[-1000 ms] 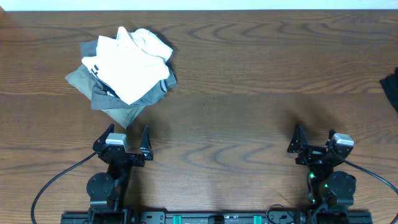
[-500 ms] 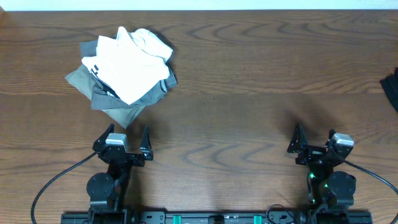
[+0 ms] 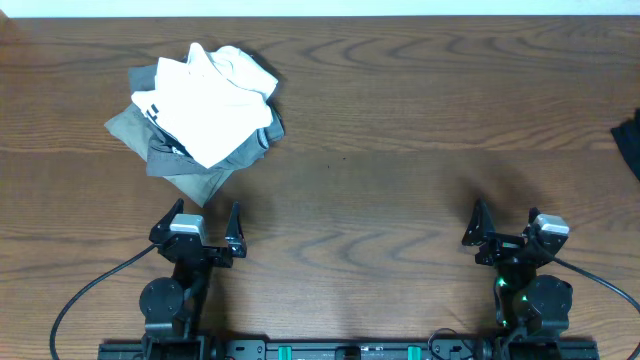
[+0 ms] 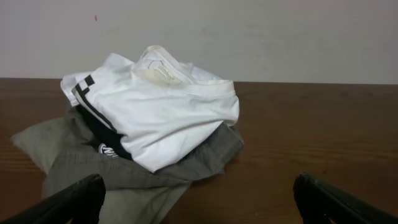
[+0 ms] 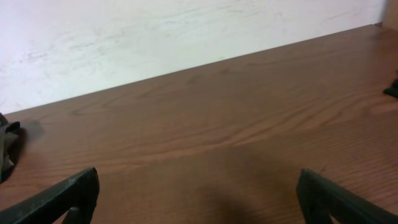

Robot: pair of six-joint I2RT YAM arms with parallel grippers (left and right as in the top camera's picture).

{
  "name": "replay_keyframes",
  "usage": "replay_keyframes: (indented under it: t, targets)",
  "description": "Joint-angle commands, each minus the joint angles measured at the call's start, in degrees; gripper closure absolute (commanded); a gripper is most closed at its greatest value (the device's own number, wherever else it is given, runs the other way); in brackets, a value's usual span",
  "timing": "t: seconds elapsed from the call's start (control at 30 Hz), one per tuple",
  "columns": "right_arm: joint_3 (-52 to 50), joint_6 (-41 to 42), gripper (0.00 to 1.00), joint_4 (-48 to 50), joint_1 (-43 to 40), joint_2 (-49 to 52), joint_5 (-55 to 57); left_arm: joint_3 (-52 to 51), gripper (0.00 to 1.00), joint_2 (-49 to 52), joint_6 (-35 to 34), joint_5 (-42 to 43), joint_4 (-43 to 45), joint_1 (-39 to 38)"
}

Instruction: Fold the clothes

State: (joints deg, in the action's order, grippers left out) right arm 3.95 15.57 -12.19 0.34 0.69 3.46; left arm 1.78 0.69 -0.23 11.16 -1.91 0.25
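A pile of folded clothes lies at the table's back left: a white garment on top of grey ones. In the left wrist view the white garment sits on the grey ones, just ahead of my fingers. A black garment shows only as a corner at the right edge, and as a sliver in the right wrist view. My left gripper is open and empty near the front edge. My right gripper is open and empty over bare wood.
The wooden table ends at a pale wall at the back. Both arm bases stand at the front edge. Cables trail from each gripper.
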Motion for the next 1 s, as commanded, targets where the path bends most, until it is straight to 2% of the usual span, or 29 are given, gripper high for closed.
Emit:
replay_keyframes:
  t: [0.0, 0.1, 0.17, 0.3, 0.47, 0.67, 0.8, 0.97]
  targets:
    - [-0.22, 0.70, 0.01, -0.02, 0.48, -0.31, 0.15, -1.55, 0.02, -0.46, -1.66, 0.46, -0.98, -0.24]
    - [-0.22, 0.70, 0.01, 0.02, 0.48, -0.31, 0.17, -1.55, 0.02, -0.46, -5.09, 1.92, -0.55, -0.22]
    - [-0.22, 0.72, 0.01, 1.03, 0.48, -0.31, 0.04, -1.55, 0.02, -0.46, -5.07, 3.50, -0.55, -0.22]
    - [-0.22, 1.44, 0.01, 0.11, 0.48, -0.20, -6.84, -1.51, 0.02, -0.42, -5.46, 9.35, -0.50, -0.22]
    - [-0.22, 5.05, 0.01, 6.03, 0.48, -0.20, -8.61, -1.11, 0.02, -0.39, -11.28, 10.34, -0.46, -0.22]
    - [1.09, 5.01, 0.01, 14.82, 0.48, 0.35, -10.21, 4.44, 0.02, 0.72, -11.45, 10.67, -1.49, -0.22]
    - [5.60, 4.55, 0.01, 13.49, 0.48, 4.61, -11.23, 11.80, 0.02, 7.13, -9.31, 10.67, -4.70, -0.22]
    - [14.10, 3.41, 0.01, 9.27, 0.48, 16.72, -11.45, 25.68, 0.02, 22.97, -7.93, 10.27, -11.08, -0.22]
